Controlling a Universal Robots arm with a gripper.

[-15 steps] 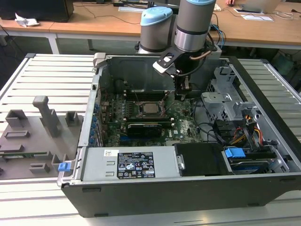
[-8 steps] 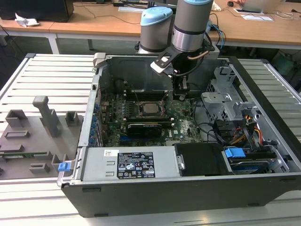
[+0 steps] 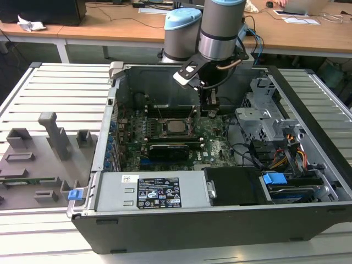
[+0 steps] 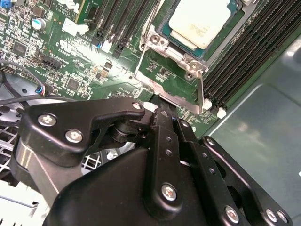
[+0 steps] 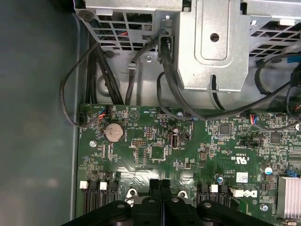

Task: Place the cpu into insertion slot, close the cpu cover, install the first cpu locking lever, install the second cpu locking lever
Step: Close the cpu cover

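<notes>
Silver-grey cpu (image 4: 197,21) logged seated in insertion slot (image 4: 163,34), cpu cover (image 4: 173,98) tipped open beside it. Gripper (image 5: 160,183) fingers shut together, empty, at cover's free edge. Could slip off thin plate, gouge circuit board (image 5: 188,155), jolt cpu.

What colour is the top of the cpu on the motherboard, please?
Pale silver-grey; the cpu shows best in the second wrist view.

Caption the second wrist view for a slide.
Closed hand near the socket with the chip in it, metal cover between them.
</notes>
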